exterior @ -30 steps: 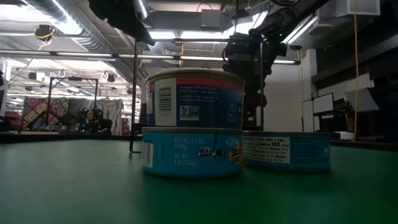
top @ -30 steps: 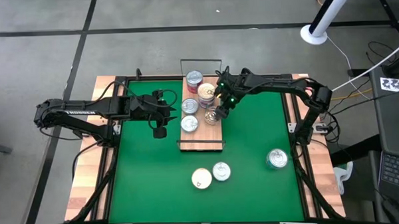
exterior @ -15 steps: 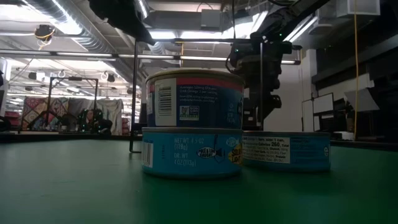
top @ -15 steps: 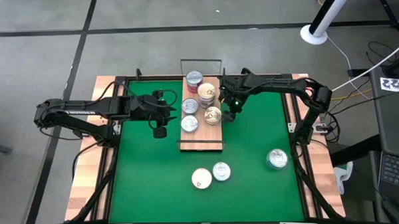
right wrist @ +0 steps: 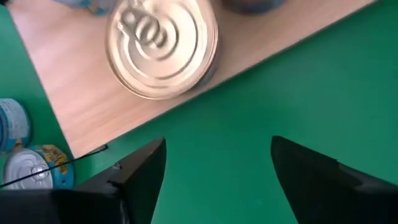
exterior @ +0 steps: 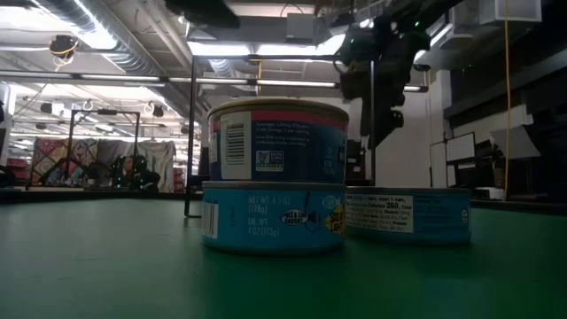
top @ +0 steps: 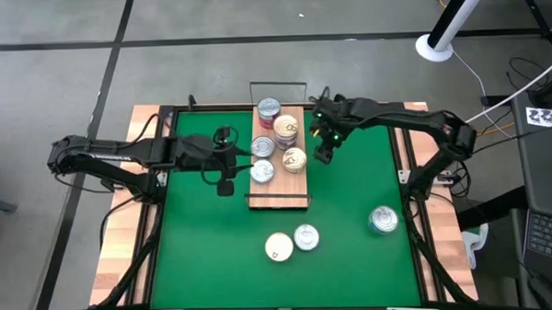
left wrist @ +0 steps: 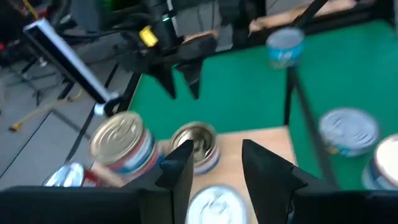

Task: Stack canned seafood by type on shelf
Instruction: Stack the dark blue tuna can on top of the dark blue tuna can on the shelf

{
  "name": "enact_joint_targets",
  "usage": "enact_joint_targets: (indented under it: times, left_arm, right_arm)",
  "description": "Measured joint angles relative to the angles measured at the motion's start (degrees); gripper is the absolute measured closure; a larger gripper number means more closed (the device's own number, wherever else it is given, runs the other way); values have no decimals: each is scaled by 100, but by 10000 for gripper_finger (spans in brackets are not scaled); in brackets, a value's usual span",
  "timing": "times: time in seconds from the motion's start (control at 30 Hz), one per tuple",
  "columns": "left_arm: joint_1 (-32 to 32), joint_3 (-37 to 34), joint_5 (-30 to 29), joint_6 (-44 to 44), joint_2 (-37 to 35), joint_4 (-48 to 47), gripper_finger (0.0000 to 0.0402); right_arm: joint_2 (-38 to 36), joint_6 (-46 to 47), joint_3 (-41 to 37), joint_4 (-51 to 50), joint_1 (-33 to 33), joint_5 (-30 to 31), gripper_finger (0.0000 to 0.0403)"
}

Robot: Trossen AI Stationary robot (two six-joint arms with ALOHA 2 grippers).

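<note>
The shelf (top: 279, 187) is a light wood board with wire rails on the green mat. Several tins of canned seafood stand on it: a red-labelled silver one (top: 269, 108), a gold-topped one (top: 285, 129), two silver ones (top: 263, 147) and a gold one (top: 295, 160) (right wrist: 161, 50). My right gripper (top: 324, 151) (right wrist: 217, 149) hangs open over the mat just right of the shelf, beside that gold tin. At the shelf's left edge my left gripper (top: 235, 164) (left wrist: 214, 155) stands open, pointing across the tins with nothing between its fingers.
On the mat near the front edge sit a cream-topped tin (top: 278, 248) and a silver one (top: 306, 237). A larger silver tin (top: 383, 219) lies at the right. In the low view two tins stand stacked (exterior: 275, 177) beside a flat one (exterior: 407, 215).
My right gripper has drawn away from the gold tin on the shelf, rising and going toward the table's right edge, still open. The tin stays on the board. My left gripper has risen a little and tipped upward.
</note>
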Motion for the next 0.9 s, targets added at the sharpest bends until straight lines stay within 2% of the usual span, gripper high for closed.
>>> enact_joint_targets:
  times: [0.2,0.37,0.63,0.9]
  left_arm:
    - [-684,0,89,-87,77,719,270]
    - [-1356,2,102,24,495,1577,270]
    - [-2218,2,100,-81,1554,2823,270]
    - [-2913,2,47,-273,2834,3898,270]
  right_arm:
    - [-643,12,0,-13,128,157,117]
    - [-1188,224,-2,-8,638,766,117]
    - [-1667,731,-2,37,2253,1760,117]
    - [-1635,989,-37,123,4106,2654,117]
